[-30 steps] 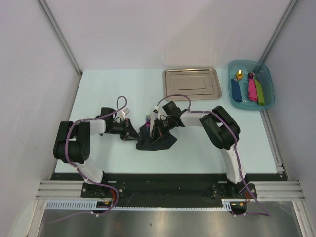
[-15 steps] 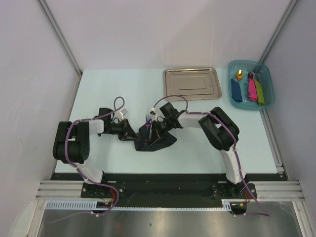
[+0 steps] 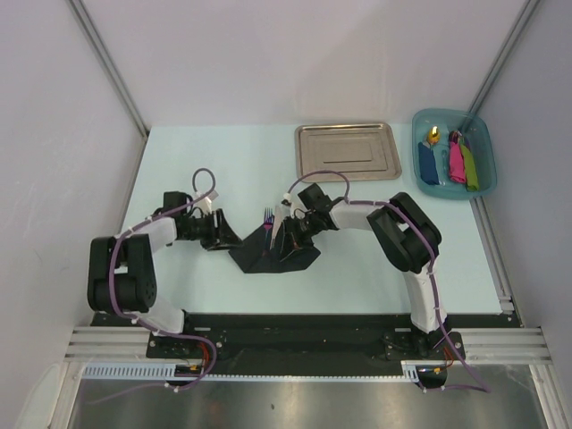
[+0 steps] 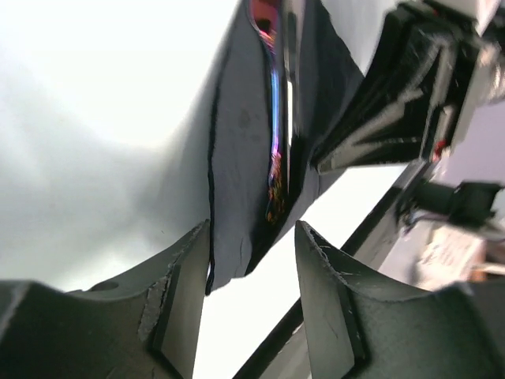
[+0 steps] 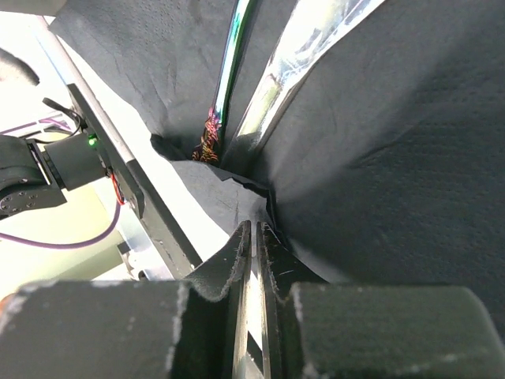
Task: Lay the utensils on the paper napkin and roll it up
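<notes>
The black paper napkin [image 3: 268, 255] lies mid-table, folded up around the utensils [image 3: 268, 215], whose fork tines stick out at its far end. My right gripper [image 3: 288, 237] is at the napkin's right side, shut on a raised fold of it. In the right wrist view the jaws [image 5: 256, 225] pinch the napkin [image 5: 379, 142] edge, with the shiny utensil handles [image 5: 237, 55] in the crease ahead. My left gripper [image 3: 223, 236] stands open just left of the napkin. Its view shows the napkin [image 4: 237, 158] corner loose between the fingers [image 4: 181, 292], and the utensils [image 4: 276, 103] beyond.
A shiny steel tray [image 3: 347, 150] sits at the back of the table. To its right stands a teal bin [image 3: 483, 134] holding blue, pink and green items. The two arms face each other closely across the napkin.
My left gripper has opened, let go of the napkin's left side and drawn back to the left. The napkin's left corner has dropped. The right gripper keeps its hold.
</notes>
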You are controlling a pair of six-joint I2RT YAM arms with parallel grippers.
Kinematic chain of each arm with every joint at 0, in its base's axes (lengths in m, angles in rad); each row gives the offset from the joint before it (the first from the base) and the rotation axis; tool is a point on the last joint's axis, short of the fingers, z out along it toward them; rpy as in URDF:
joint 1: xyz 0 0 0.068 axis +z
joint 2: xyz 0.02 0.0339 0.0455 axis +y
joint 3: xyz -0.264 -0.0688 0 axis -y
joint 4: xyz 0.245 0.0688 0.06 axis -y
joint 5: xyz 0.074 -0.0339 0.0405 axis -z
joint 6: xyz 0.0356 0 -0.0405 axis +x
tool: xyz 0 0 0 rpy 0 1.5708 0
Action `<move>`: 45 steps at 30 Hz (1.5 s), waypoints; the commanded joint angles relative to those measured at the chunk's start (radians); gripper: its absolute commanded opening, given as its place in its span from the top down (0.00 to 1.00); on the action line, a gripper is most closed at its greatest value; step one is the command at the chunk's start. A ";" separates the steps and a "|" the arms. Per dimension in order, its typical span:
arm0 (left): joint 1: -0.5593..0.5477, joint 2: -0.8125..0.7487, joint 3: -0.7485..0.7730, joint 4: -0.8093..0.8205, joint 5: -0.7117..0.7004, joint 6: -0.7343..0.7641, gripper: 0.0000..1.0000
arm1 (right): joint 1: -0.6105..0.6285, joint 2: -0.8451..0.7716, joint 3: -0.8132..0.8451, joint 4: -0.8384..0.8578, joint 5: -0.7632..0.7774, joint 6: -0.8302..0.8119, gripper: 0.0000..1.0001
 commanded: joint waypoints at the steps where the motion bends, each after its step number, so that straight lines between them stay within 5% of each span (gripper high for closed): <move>1: -0.031 -0.083 0.052 -0.104 0.041 0.206 0.49 | 0.011 -0.035 0.001 0.006 -0.002 -0.012 0.89; 9: -0.148 -0.160 0.072 -0.121 -0.014 0.154 0.65 | 0.011 -0.037 0.001 -0.006 0.007 -0.018 0.89; 13: -0.079 -0.232 0.070 -0.026 -0.137 0.056 0.48 | 0.008 -0.035 0.002 -0.006 0.008 -0.022 0.89; 18: -0.099 -0.263 0.075 -0.031 -0.034 0.076 0.51 | 0.008 -0.027 0.005 -0.004 0.004 -0.018 0.89; 22: -0.220 -0.197 0.088 -0.132 0.093 0.158 0.67 | 0.006 -0.027 0.005 -0.004 0.004 -0.017 0.89; 31: -0.234 -0.068 0.085 0.063 -0.059 -0.030 0.76 | 0.005 -0.026 0.009 0.000 0.002 -0.011 0.89; 45: -0.268 0.063 0.062 0.094 -0.123 -0.101 0.79 | 0.003 -0.015 0.009 0.008 -0.002 -0.002 0.89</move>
